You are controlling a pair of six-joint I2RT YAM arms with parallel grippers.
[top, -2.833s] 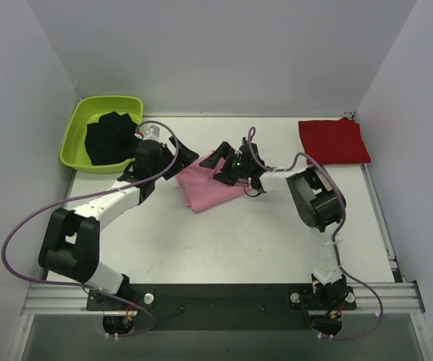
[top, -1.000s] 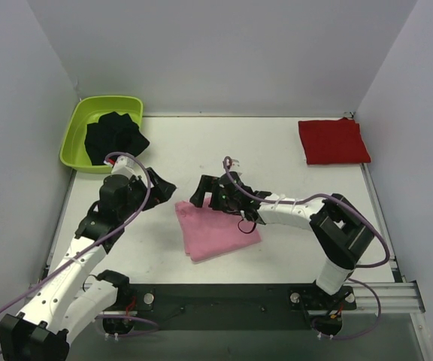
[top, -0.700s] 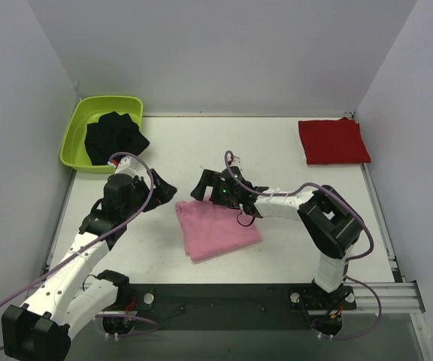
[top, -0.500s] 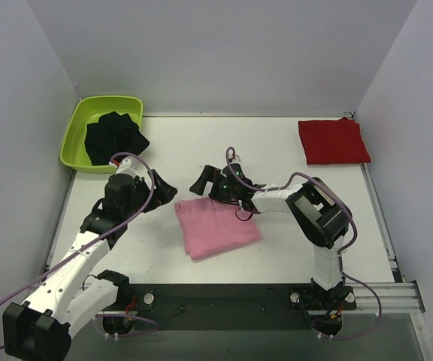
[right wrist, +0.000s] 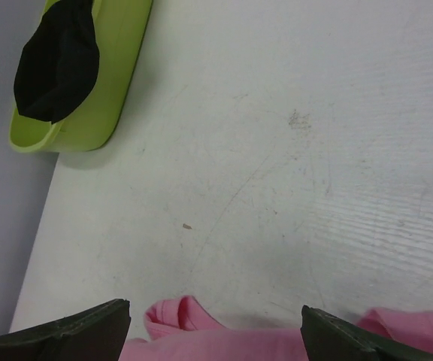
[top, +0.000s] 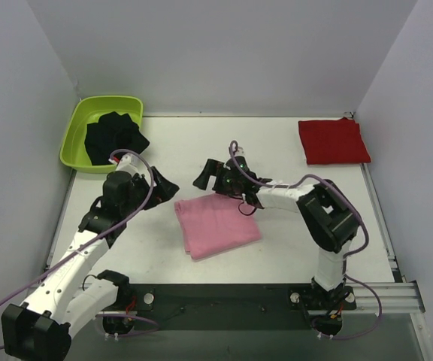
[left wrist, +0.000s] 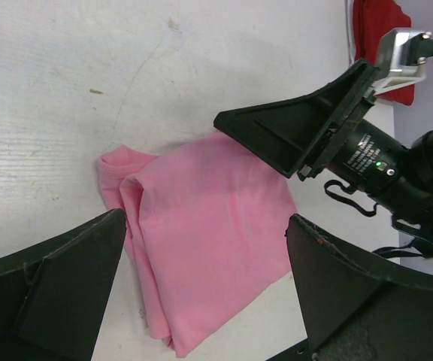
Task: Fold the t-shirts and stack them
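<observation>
The light pink t-shirt [top: 216, 226] lies folded on the white table, near the middle; it also shows in the left wrist view [left wrist: 209, 241] and along the bottom of the right wrist view [right wrist: 201, 338]. The deep red t-shirt [top: 334, 141] lies folded at the back right, and its edge shows in the left wrist view [left wrist: 378, 37]. My left gripper [top: 167, 189] is open and empty, just left of the pink shirt's far left corner [left wrist: 205, 226]. My right gripper [top: 205, 175] is open and empty, hovering just beyond the shirt's far edge [right wrist: 215, 308].
A lime green tub [top: 81, 120] holding black cloth [top: 113, 137] stands at the back left; both show in the right wrist view, the tub [right wrist: 115, 68] and the cloth [right wrist: 59, 60]. White walls close off the left, back and right. The two grippers are close together over the shirt's far edge.
The pink shirt was dragged from the middle toward the near edge and let go. In the last second the right gripper lifted back off its far edge; the left gripper barely moved.
</observation>
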